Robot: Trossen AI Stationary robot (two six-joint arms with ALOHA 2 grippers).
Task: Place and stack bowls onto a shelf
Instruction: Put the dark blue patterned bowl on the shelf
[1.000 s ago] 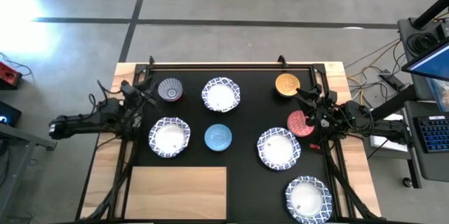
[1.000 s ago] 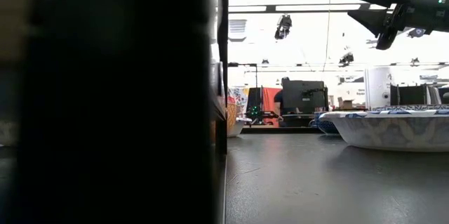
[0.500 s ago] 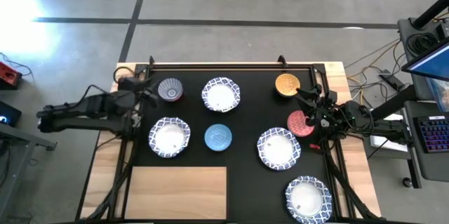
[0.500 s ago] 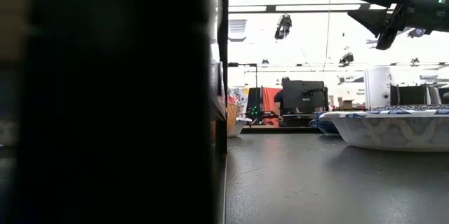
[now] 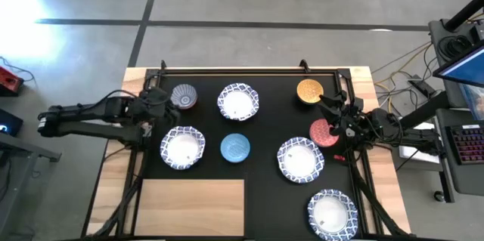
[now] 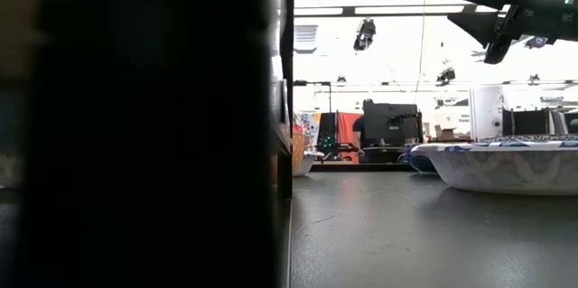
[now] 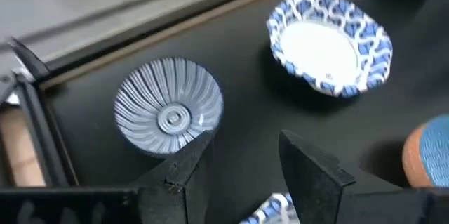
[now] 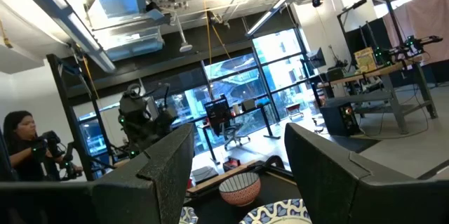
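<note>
Eight bowls rest on their bases on the black mat (image 5: 265,188). Grey-purple bowl (image 5: 184,96) (image 7: 168,108), white blue-rimmed bowl (image 5: 238,102) (image 7: 328,45) and yellow bowl (image 5: 310,91) sit in the far row. Red-pink bowl (image 5: 324,132), light blue bowl (image 5: 235,147) and three more white blue-rimmed bowls (image 5: 182,147) (image 5: 301,159) (image 5: 332,212) lie nearer. The light-wood shelf (image 5: 193,207) is at the near left. My left gripper (image 5: 156,99) (image 7: 242,154) hangs open just left of the grey-purple bowl, tipped down. My right gripper (image 5: 329,106) (image 8: 249,154) stands open above the red-pink bowl, pointing upward.
A black frame rail (image 5: 249,69) runs along the mat's far edge, with side rails (image 5: 136,165) along both sides. In the low view a wide dark shape (image 6: 144,125) blocks the left half. Beyond the table, a person (image 8: 21,140) sits at a desk.
My left arm has stretched out toward the table's left, and its gripper has risen a little, gone toward the grey-purple bowl and tipped downward. Its jaws stay open. The bowls have not moved.
</note>
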